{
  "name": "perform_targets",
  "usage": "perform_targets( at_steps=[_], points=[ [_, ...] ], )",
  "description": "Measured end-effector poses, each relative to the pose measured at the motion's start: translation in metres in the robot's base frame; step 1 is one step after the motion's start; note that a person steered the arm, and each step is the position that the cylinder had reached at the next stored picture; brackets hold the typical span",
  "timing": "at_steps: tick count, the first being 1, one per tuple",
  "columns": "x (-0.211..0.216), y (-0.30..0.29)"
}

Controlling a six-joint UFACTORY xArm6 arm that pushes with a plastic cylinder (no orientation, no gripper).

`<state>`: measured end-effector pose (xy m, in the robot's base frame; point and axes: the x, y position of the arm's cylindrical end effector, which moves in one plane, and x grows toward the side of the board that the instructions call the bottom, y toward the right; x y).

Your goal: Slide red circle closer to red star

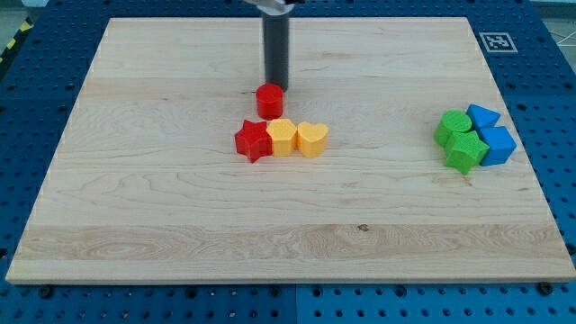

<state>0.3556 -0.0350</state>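
Board: a pale wooden table top [180, 216] lying on a blue perforated base [27, 108]; a small black-and-white marker tag [496, 41] sits at the board's far corner toward 1 o'clock.
My tip: the dark straight rod ends at my tip [274, 85], just at 12 o'clock of the small red cylinder, touching it or very nearly; I cannot tell which.
Gripper: none on this rig, so there are no jaws to call apart or together; the rod is all I have.
Red circle: the red round block [269, 100] stands near the board's middle, slightly toward 12 o'clock.
Red star: the red star-shaped block [254, 140] lies at about 7 o'clock of the circle, close by, with a thin gap or bare contact.
Neighbours: an orange-yellow hexagon-like block [283, 138] touches the star at its 3 o'clock, and a yellow heart-shaped block [312, 139] touches that one in turn.
Why the tip is there: from behind the circle, a push toward 6 to 7 o'clock would carry it onto the star.
Progress: I judge it nearly done; a short nudge remains.
Risk: a straight 6 o'clock push may wedge the circle against the hexagon.
Far cluster: two green blocks [461, 139] and two blue blocks [493, 135] huddle at 3 o'clock, well apart.
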Motion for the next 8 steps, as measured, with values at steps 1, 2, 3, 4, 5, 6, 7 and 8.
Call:
perform_targets(
  at_steps=[1, 2, 3, 4, 5, 6, 7, 8],
  points=[
    [0.002, -0.022],
    [0.002, -0.021],
    [-0.009, 0.004],
    [-0.006, 0.039],
    [0.013, 0.042],
    [0.024, 0.032],
    [0.024, 0.021],
    [0.025, 0.014]
  ],
)
